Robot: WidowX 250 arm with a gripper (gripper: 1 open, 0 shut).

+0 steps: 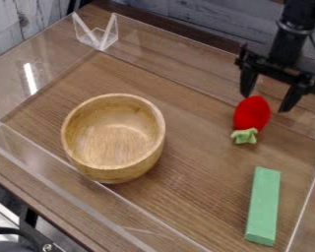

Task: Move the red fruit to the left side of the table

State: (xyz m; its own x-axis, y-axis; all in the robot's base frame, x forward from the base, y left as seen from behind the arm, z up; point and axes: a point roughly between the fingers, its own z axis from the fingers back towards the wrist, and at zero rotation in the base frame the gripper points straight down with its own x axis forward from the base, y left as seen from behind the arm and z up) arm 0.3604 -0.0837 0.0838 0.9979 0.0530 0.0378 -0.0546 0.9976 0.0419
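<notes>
The red fruit (251, 114) lies on the table (187, 187) near its right side, its pale green stem end pointing toward the front. My gripper (274, 95) hangs just above and behind it, pointing straight down, open. Its two black fingers stand wide apart, one at the fruit's upper left and one off to the right, and neither holds the fruit. Nothing is between them.
A round light wooden bowl (113, 136) sits left of centre. A flat green block (264, 205) lies near the front right corner. Low clear acrylic walls (94, 31) border the tabletop, with a folded clear piece at the back left.
</notes>
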